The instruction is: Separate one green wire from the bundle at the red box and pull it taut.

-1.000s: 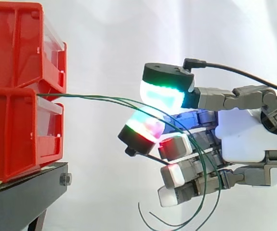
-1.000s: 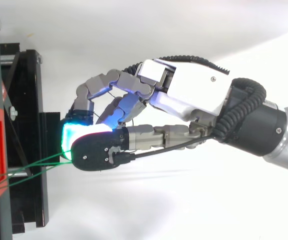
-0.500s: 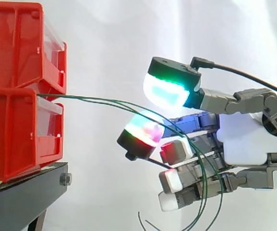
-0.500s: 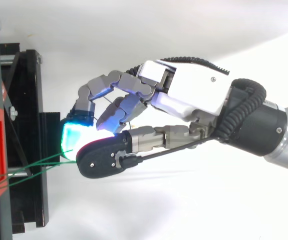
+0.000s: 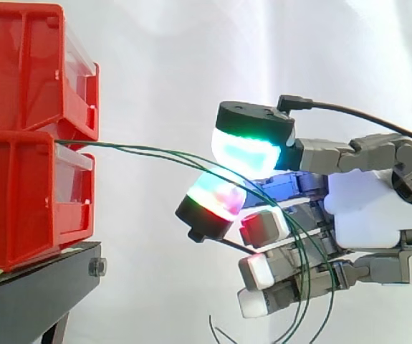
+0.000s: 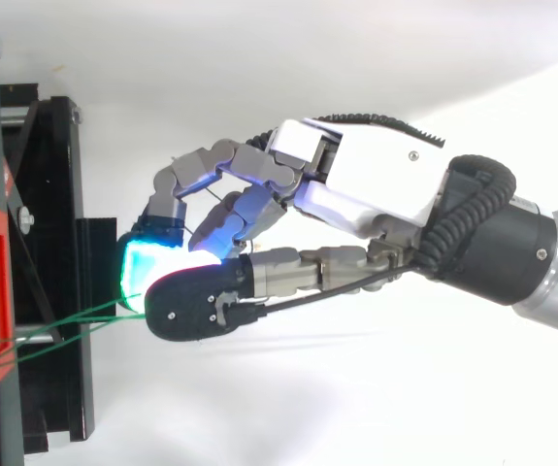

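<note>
The green wires (image 5: 120, 145) are leaving the gap between the 2 red boxes (image 5: 26, 193), arcing slack through the hand (image 5: 367, 208) and drooping below it. Whether the hand is clamping 1 is impossible to tell. They are looking thin, springy and slippery, so taking 1 strand where they are fanning apart seems wisest.

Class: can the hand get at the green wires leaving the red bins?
Probably yes: the green wires arc from the red bins through open air into the hand; nothing blocks them.
</note>
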You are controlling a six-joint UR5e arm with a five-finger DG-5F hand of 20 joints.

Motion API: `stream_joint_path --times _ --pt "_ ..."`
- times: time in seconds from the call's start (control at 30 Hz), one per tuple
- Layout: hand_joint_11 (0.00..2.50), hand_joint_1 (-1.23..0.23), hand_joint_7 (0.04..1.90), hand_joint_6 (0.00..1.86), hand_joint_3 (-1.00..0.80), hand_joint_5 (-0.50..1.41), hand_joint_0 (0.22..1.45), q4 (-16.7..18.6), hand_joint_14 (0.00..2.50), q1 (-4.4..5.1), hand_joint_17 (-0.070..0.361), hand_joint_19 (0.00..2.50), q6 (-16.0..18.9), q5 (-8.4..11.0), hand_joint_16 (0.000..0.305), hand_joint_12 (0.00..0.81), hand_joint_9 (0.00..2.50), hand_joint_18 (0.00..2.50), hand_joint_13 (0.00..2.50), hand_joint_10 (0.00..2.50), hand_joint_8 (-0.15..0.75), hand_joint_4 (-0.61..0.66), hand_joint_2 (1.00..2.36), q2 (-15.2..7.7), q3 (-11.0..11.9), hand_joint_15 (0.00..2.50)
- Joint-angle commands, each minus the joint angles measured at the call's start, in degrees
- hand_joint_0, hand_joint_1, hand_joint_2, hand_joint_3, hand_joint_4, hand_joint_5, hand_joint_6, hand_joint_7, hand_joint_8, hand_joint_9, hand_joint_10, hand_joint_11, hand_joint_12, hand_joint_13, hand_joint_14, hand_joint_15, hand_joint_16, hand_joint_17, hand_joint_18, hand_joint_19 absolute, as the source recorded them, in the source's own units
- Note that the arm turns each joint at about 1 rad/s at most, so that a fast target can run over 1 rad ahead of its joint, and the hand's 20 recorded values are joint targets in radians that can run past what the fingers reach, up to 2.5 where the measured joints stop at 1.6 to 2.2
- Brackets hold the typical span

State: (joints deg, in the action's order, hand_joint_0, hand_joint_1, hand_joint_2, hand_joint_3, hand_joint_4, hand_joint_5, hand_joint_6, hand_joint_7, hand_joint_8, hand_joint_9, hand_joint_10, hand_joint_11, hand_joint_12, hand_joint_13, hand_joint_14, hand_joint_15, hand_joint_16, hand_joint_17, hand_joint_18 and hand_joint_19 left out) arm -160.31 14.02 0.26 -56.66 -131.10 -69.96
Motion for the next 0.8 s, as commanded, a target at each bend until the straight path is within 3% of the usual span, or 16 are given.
stream_joint_path --times 0.0,0.37,0.53,0.77 --pt "1.09 -0.69 0.99 0.9 -0.22 -0.16 0.62 0.0 0.03 0.13 0.127 0.71 0.0 0.05 0.056 0.348 1.16 0.62 0.87 0.03 0.279 0.07 1.02 0.0 0.0 0.69" --pt "0.99 -0.74 1.06 0.89 -0.13 -0.14 0.62 -0.1 0.03 0.22 0.125 0.7 0.0 0.14 0.056 0.339 1.19 0.63 0.83 0.03 0.25 -0.05 1.03 0.1 0.0 0.64" --pt "0.69 -0.77 1.09 0.87 -0.1 -0.12 0.61 -0.3 0.02 0.22 0.119 0.66 0.0 0.23 0.053 0.32 1.06 0.56 0.67 0.03 0.198 -0.16 1.03 0.1 0.0 0.46" --pt "0.38 -0.79 1.09 0.86 -0.09 -0.11 0.6 -0.4 0.02 0.22 0.113 0.6 0.0 0.05 0.05 0.313 0.82 0.47 0.54 0.01 0.169 -0.22 1.03 0.1 0.1 0.35"
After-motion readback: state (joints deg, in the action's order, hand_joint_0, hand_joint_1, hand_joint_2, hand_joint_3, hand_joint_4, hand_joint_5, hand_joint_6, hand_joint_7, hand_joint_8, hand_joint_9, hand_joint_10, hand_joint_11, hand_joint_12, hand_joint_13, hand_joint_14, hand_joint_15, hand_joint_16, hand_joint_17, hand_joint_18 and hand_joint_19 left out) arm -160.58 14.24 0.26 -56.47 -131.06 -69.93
